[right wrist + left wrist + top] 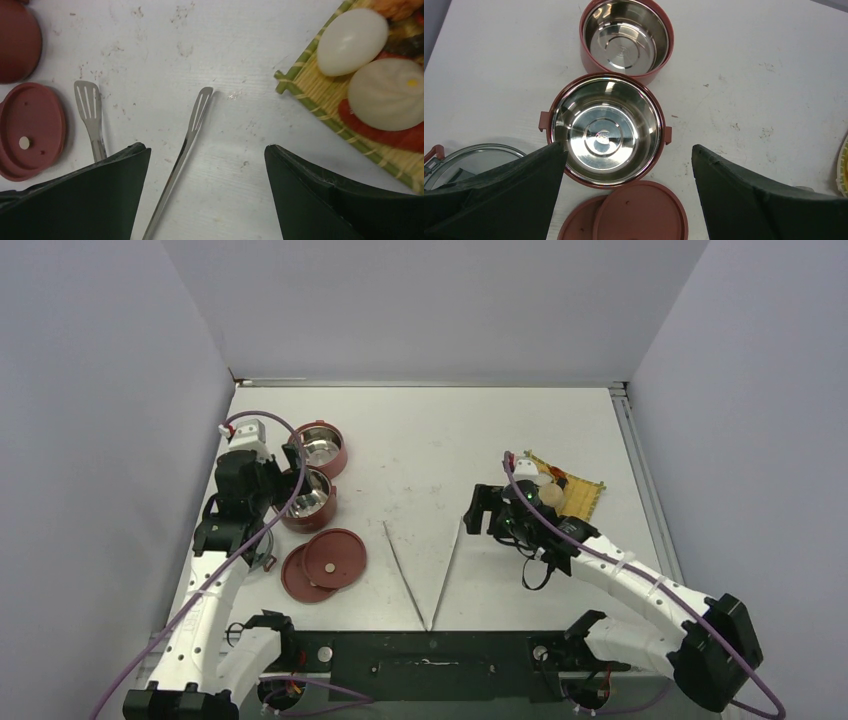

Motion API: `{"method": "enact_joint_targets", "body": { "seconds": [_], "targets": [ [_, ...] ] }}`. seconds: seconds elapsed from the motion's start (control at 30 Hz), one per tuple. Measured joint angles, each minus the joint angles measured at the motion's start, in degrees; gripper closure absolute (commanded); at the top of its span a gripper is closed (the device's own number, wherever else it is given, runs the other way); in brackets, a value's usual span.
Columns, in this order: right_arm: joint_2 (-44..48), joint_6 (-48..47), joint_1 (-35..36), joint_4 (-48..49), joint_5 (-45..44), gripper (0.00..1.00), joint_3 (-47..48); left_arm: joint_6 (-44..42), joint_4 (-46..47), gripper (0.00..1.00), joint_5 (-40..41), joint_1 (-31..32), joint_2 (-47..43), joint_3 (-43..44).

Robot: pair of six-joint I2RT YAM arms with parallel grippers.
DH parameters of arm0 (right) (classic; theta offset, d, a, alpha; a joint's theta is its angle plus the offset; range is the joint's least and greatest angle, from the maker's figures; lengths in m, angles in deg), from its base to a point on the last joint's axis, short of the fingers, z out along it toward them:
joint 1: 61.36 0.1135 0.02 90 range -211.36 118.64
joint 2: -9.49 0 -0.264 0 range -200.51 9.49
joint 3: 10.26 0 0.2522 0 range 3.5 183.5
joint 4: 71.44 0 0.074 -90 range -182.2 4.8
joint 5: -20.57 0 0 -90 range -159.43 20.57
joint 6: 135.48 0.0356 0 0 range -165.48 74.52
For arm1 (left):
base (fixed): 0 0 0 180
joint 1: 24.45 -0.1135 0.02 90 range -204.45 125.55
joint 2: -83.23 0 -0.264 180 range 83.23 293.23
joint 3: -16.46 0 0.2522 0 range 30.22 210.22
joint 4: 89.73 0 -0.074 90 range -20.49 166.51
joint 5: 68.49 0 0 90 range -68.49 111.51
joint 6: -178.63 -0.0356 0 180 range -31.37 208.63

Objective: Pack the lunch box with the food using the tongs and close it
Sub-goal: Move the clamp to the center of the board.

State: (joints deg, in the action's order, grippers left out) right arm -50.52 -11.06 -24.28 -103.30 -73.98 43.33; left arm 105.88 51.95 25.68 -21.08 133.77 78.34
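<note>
Robotics lab cell: pale-lavender partition walls (100, 390) are enclosing a scuffed white tabletop (430, 440); a black metal base plate (430, 655) is carrying two white cabled robot arms (640, 585).

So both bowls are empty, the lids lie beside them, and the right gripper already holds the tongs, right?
Not quite: the tongs lie free on the table, under the open right gripper, as the right wrist view shows. The rest holds.

The handled bowl (606, 131) of the lunch box shows bare shiny steel inside. A second bowl (626, 37) stands just beyond it, and two flat lids (639, 212) overlap just nearer. The left gripper (626, 150) hangs spread wide above its near rim, holding nothing
</note>
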Motion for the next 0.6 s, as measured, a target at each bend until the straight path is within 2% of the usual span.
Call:
{"method": "enact_joint_targets", "body": {
  "seconds": [0.3,0.6],
  "targets": [
    [-11.4,8.9,10.9,0.0,-2.5,0.29,0.2,-1.1,-0.3,0.04,-0.1,0.1,-0.6,0.0],
    [-19.3,11.4,16.3,-1.2,-7.5,0.37,3.9,-1.4,-0.8,0.04,0.5,0.7,-0.9,0.0]
  ]
}}
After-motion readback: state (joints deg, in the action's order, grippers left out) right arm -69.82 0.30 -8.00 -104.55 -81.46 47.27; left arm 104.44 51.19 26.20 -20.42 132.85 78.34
